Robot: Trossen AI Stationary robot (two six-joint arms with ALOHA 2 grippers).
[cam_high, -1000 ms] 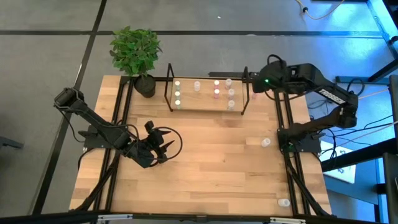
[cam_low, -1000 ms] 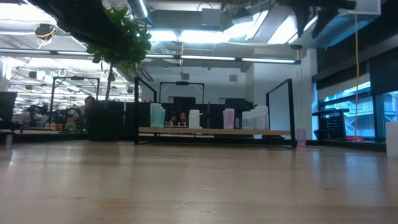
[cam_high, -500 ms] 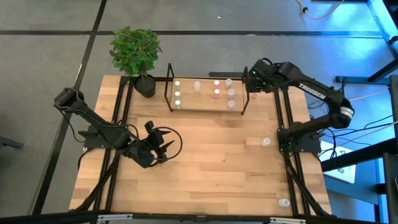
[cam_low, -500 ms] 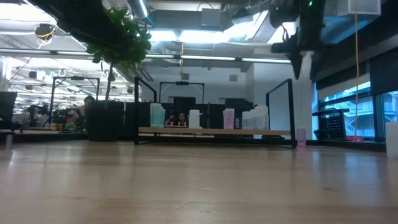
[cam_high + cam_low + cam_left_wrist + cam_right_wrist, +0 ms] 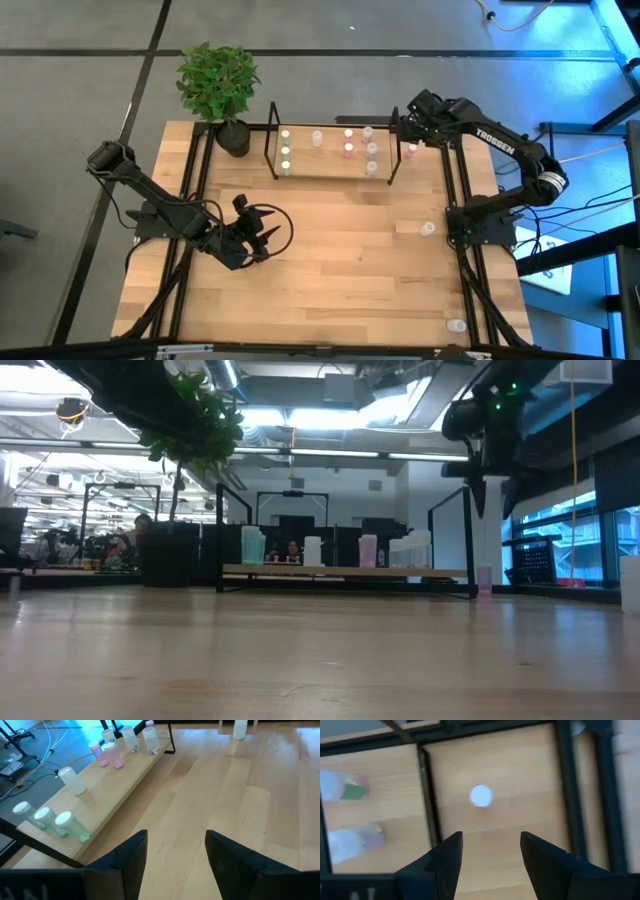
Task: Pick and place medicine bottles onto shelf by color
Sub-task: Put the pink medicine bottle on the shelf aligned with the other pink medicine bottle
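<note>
- Wooden tabletop (image 5: 330,260) is filling the middle of your high view, with grey floor around it and a potted plant (image 5: 218,85) sitting at its upper left corner
- You are seeing the shelf (image 5: 330,150) standing along the upper middle of the table, carrying yellow-green, white, pink and clear medicine bottles (image 5: 347,150) in rows
- Your right gripper (image 5: 407,128) is hanging above the shelf's right end, jaws standing apart and holding nothing; its wrist view is looking down on a pink bottle (image 5: 481,795) standing just outside the frame
- Your left gripper (image 5: 258,237) is waiting at the left middle of the table, jaws apart and empty
- Two loose bottles are sitting on the right side: one (image 5: 428,229) mid-right, one (image 5: 456,325) at the lower right corner
</note>
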